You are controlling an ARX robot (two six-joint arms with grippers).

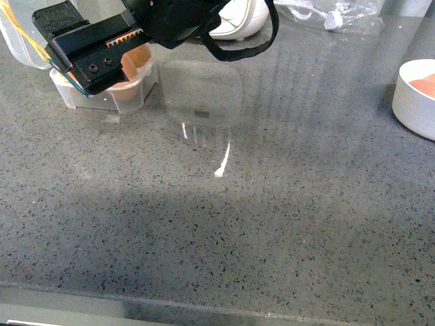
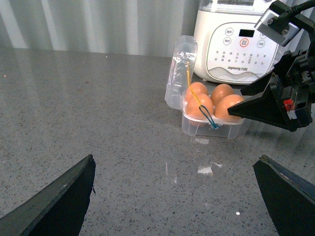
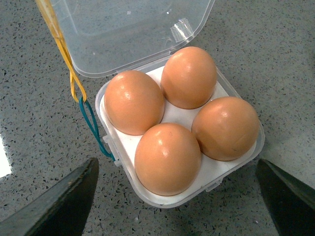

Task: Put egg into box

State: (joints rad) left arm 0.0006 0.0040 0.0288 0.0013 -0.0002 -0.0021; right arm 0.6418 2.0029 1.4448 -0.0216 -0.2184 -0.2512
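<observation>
The clear plastic box [image 3: 212,180] stands open on the grey counter, its lid [image 3: 133,29] tipped back, with a yellow band [image 3: 64,49] and a blue band [image 3: 93,128] at its side. Every slot holds a brown egg [image 3: 167,157]. My right gripper [image 3: 176,161] is open and empty, hovering right above the box with a finger on either side. In the front view it [image 1: 102,68] covers most of the box [image 1: 129,95] at the far left. My left gripper [image 2: 174,158] is open and empty, low over bare counter, well short of the box [image 2: 211,125].
A round white bowl [image 1: 411,102] with an orange egg-like shape [image 1: 425,85] inside sits at the right edge. A white cooker [image 2: 236,44] stands just behind the box. A clear plastic bag [image 1: 340,17] lies at the back. A black cable [image 1: 245,47] hangs from the right arm.
</observation>
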